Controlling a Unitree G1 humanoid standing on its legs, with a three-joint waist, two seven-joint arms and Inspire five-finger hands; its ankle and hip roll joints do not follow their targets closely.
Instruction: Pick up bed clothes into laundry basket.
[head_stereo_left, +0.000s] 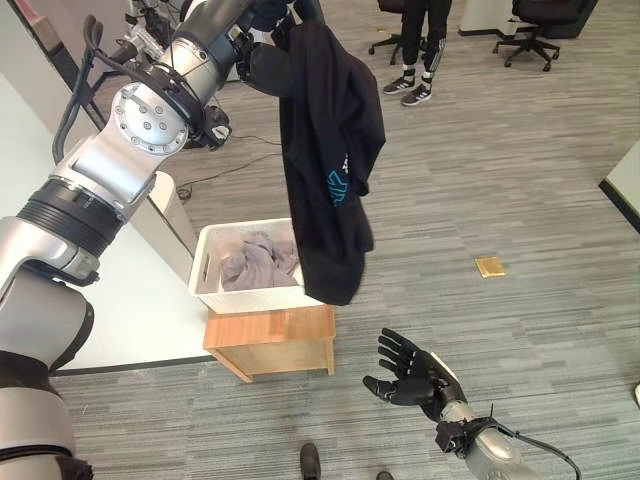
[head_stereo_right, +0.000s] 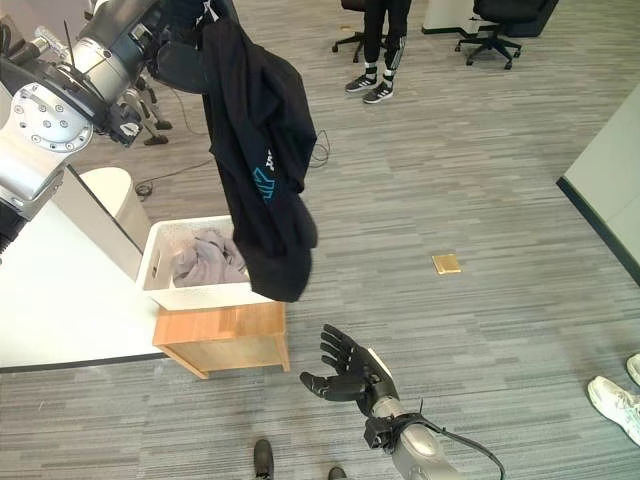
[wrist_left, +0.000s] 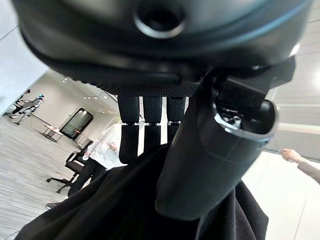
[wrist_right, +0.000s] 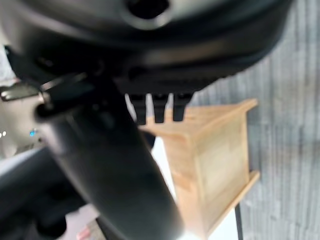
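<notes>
Status: task partly complete. One grey garment (head_stereo_left: 258, 262) already lies inside the white laundry basket (head_stereo_left: 207, 266). One black garment (head_stereo_left: 330, 150) hangs in the air above the basket's right edge, its lower hem level with the rim and draped just outside it; it is not yet lowered in.

Left hand (wrist_left: 150, 125): raised high, fingers curled round the top of the black garment, carrying its full length.

Right hand (head_stereo_left: 408, 374): held well above the floor, to the right of the stand, fingers spread and empty.

Remaining, as judged: shift the black garment over the basket's opening and release it.

Count:
- laundry basket: one, resting on one wooden stand (head_stereo_left: 272, 338).
- garments: two (one grey, in the basket; one black, held).
- wall (head_stereo_left: 130, 300): one white surface, just beside the basket.
- small tan object (head_stereo_left: 489, 266) on the floor: one.
- person (head_stereo_left: 418, 50) standing well behind: one.
</notes>
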